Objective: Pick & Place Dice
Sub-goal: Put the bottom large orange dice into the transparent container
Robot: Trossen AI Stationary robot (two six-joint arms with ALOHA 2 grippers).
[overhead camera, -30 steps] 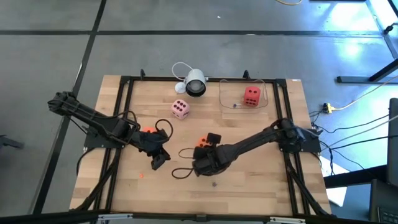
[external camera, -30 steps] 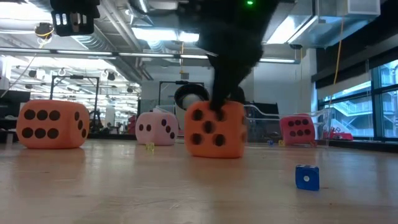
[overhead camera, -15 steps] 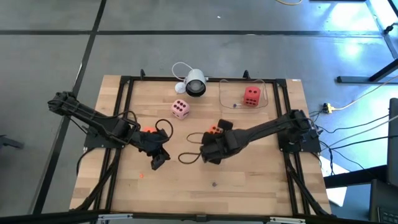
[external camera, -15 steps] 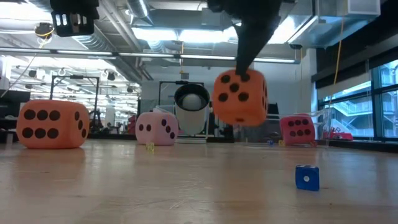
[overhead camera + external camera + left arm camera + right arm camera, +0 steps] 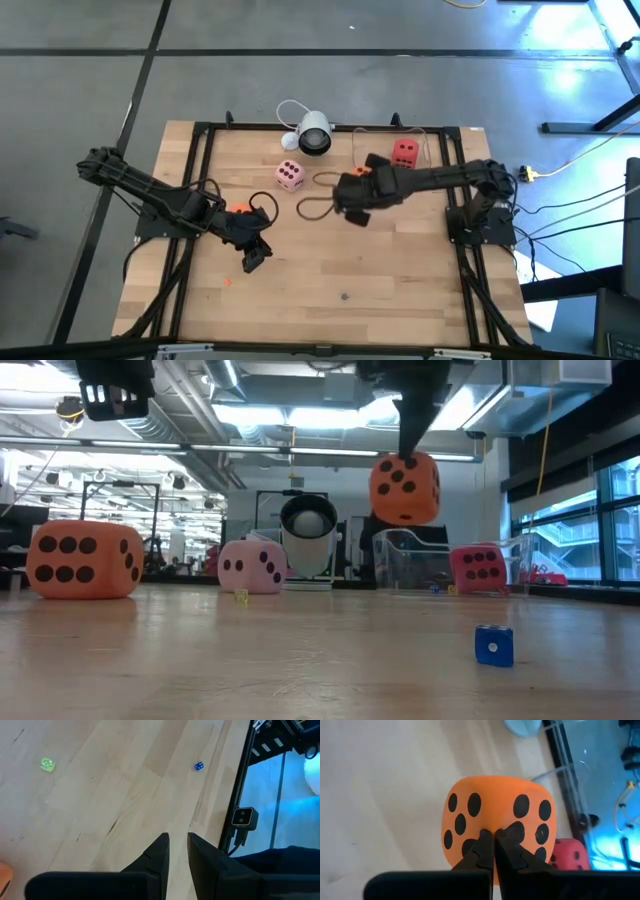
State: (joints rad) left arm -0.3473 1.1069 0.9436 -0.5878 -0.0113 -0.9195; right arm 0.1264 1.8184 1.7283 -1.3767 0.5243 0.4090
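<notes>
My right pincer (image 5: 493, 845) pinched an orange die (image 5: 405, 488) aloft, at nine o'clock of the clear bin (image 5: 432, 160); left pincer (image 5: 177, 851) hung narrow, empty, above the table (image 5: 400, 280).

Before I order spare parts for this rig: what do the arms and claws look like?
Both arms are dark, slim and jointed. Each ends in a black claw, left and right, with two narrow tapered fingers on a wide dark bar. A thin dark cable loops beside each wrist. No markings are visible.

A white round camera (image 5: 313, 133) sits at the wooden surface's (image 5: 400, 280) far edge, beside a clear container (image 5: 432, 150); tiny blue cube (image 5: 494, 645) lies near the front.
</notes>
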